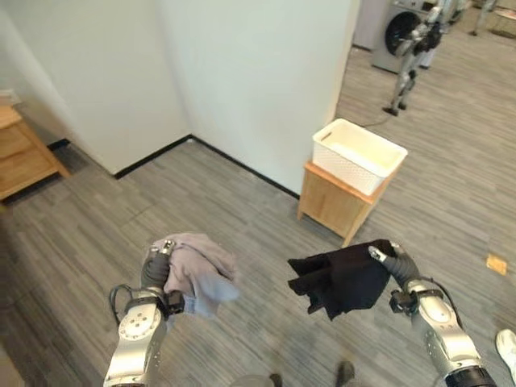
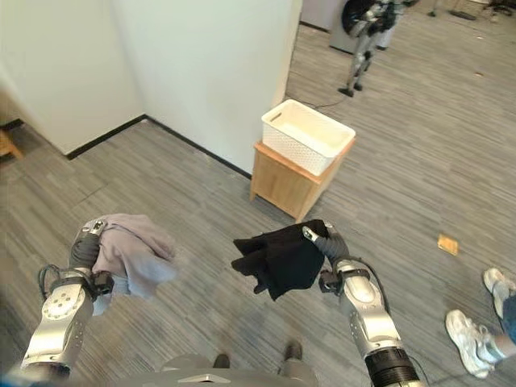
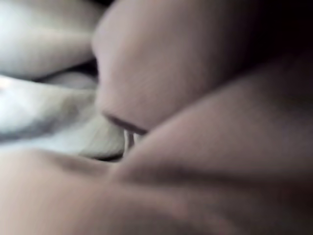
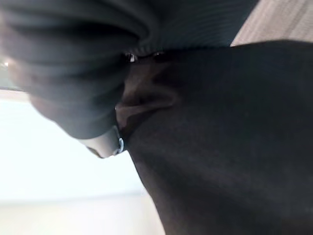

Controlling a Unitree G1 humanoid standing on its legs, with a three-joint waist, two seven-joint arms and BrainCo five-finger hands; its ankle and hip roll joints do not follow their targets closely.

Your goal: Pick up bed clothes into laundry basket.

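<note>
The left robot hand (image 1: 155,270) is clutching a bundled grey garment (image 1: 197,272), fingers curled into the cloth, while the right robot hand (image 1: 397,262) is gripping a black garment (image 1: 343,278) that is hanging in loose folds to the inner side of the wrist. Both pieces are being held up off the grey plank floor (image 1: 242,210), well apart from each other, and the white laundry basket (image 1: 358,155) is sitting ahead and to the right on a small wooden stand (image 1: 334,204), tucked just beside the corner of the white wall (image 1: 258,81). Neither piece is in the basket yet, so the carry and the drop are, by my reading, what is left. Now the risks: the black garment is dangling low (a trailing flap could catch the basket rim and drape over the outside instead of falling in). The grey bundle is looking bunched rather than firmly wrapped, so it may be slipping loose if the arm swings on the way over. The basket is also perching on a narrow stand, and a heavy push downward could be tipping or sliding it. A second robot (image 1: 415,48) is standing far off by a washing machine (image 1: 395,32).
</note>
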